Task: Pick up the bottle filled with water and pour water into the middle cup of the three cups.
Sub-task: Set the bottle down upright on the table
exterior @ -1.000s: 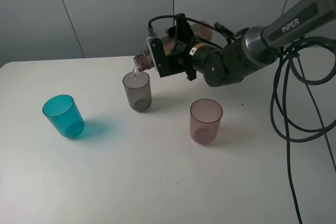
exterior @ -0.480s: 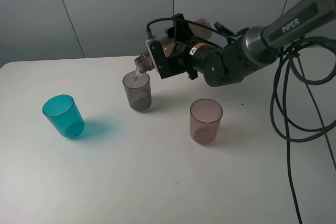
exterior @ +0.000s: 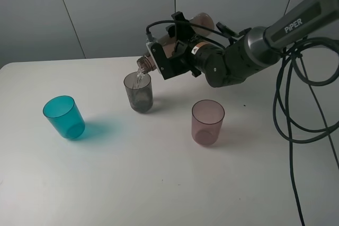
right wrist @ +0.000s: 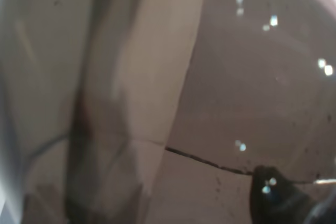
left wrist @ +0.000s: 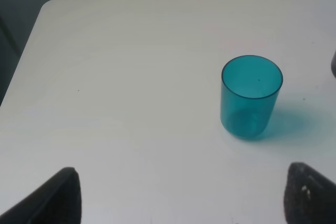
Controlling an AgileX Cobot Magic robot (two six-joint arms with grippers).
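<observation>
Three small translucent plastic tumblers stand upright and well apart on a white counter (exterior: 159, 183), seen from the high camera: a teal tumbler (exterior: 63, 117), a smoky grey tumbler (exterior: 139, 92) in the middle, and a pale pink-mauve tumbler (exterior: 207, 122). From the grey one, the teal tumbler lies toward 8 o'clock and the pink-mauve one toward 4 o'clock. The right claw (exterior: 170, 46), on a dark arm (exterior: 249, 56) lettered "PiPER" that reaches in from 3 o'clock, is clamped on a tall translucent smoky grey-brown plastic bottle (exterior: 145, 64). The bottle is held off the counter and tipped nearly onto its side. Its base points up toward 2 o'clock, and its narrow threaded neck hangs just above the grey tumbler's rim at 12 o'clock. A thin thread of water (exterior: 137, 78) runs from the mouth down into that tumbler. In the right wrist view the bottle's tinted wall (right wrist: 236, 77) fills the picture, too blurred to show more. The left claw (left wrist: 184, 203) hangs with its two dark fingertips (left wrist: 62, 199) spread wide apart and nothing between them. In its view the teal tumbler (left wrist: 251, 97) stands beyond them on the bare counter (left wrist: 131, 77). Black cables (exterior: 286, 104) loop down at the counter's 3 o'clock edge.
</observation>
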